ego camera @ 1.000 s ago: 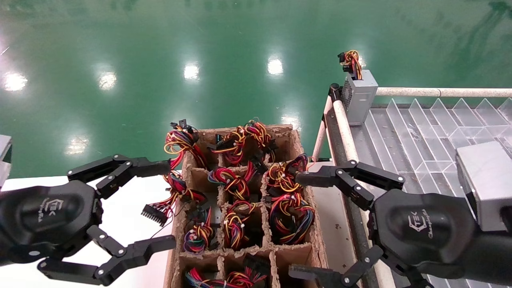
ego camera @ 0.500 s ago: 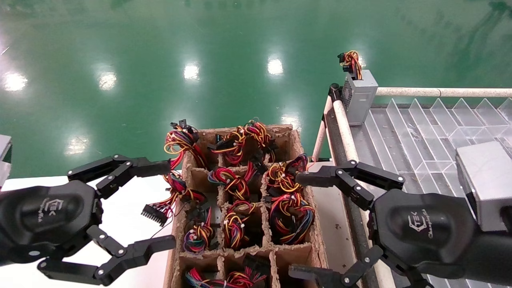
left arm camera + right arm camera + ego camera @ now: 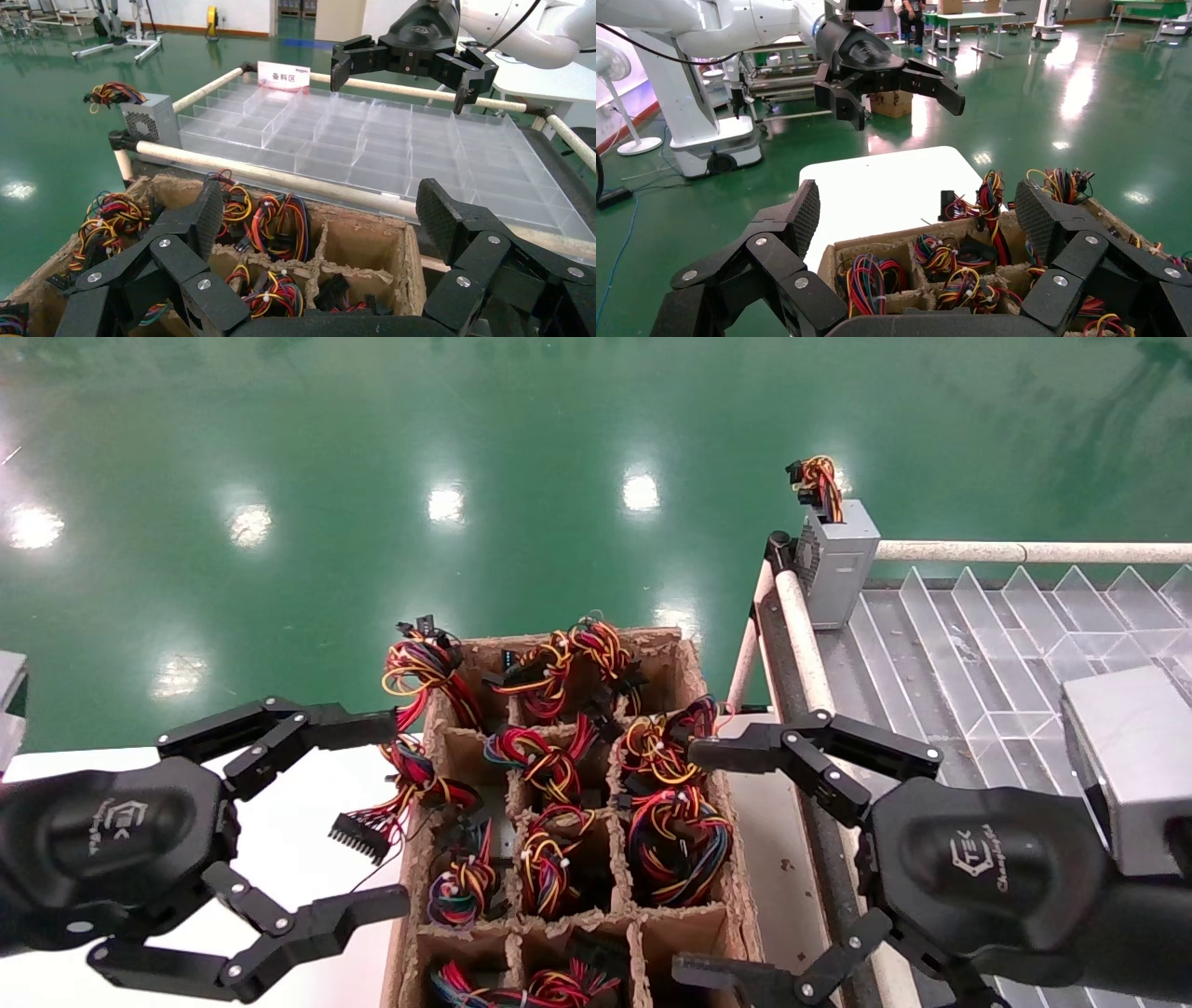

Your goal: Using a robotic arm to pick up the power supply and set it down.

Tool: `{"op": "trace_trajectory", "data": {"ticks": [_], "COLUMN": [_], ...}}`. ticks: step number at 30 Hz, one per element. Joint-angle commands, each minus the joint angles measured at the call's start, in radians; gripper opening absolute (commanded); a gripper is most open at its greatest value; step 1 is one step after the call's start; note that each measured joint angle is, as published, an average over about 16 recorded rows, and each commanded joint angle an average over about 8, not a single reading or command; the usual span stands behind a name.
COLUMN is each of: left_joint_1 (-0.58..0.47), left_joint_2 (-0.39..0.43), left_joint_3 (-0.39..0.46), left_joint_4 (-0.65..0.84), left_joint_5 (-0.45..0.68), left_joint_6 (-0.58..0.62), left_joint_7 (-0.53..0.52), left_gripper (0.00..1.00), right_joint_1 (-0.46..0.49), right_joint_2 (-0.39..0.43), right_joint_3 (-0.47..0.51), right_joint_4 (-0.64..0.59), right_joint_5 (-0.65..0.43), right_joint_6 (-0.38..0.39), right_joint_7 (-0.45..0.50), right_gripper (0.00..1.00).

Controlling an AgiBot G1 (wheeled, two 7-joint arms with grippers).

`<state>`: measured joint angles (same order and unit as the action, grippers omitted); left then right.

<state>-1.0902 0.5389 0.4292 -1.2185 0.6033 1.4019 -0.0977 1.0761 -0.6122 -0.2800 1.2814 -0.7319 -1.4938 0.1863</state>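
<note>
1. You have the left gripper [image 3: 377, 812] at lower left of the head view, fingers spread wide, holding nothing, beside the cardboard crate [image 3: 694, 663].
2. Your right gripper [image 3: 708, 864] sits at lower right, fingers also wide apart and unloaded.
3. The power supply [image 3: 836, 565] stands upright at upper right, in the corner of the clear divider tray [image 3: 978, 645], wires at its top.

I'm seeing my right gripper [image 3: 916, 232] gaping wide above the cardboard crate [image 3: 877, 253] of wire bundles [image 3: 866, 277]; left gripper [image 3: 895, 88] hanging open beyond white table [image 3: 891, 186].
</note>
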Motion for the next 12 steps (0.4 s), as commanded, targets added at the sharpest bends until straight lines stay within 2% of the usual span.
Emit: {"op": "trace_trajectory", "data": {"ticks": [1,12], "left_joint_1": [0.0,0.0], "left_joint_2": [0.0,0.0], "left_joint_3": [0.0,0.0], "left_joint_4": [0.0,0.0], "left_joint_5": [0.0,0.0], "left_joint_6": [0.0,0.0], "left_joint_7": [0.0,0.0], "left_gripper": [1.0,1.0], "right_joint_1": [0.0,0.0], "right_joint_2": [0.0,0.0], "right_joint_3": [0.0,0.0], "right_joint_4": [0.0,0.0], "right_joint_5": [0.0,0.0], "right_joint_6": [0.0,0.0], "right_joint_7": [0.0,0.0], "right_gripper": [1.0,1.0]}}
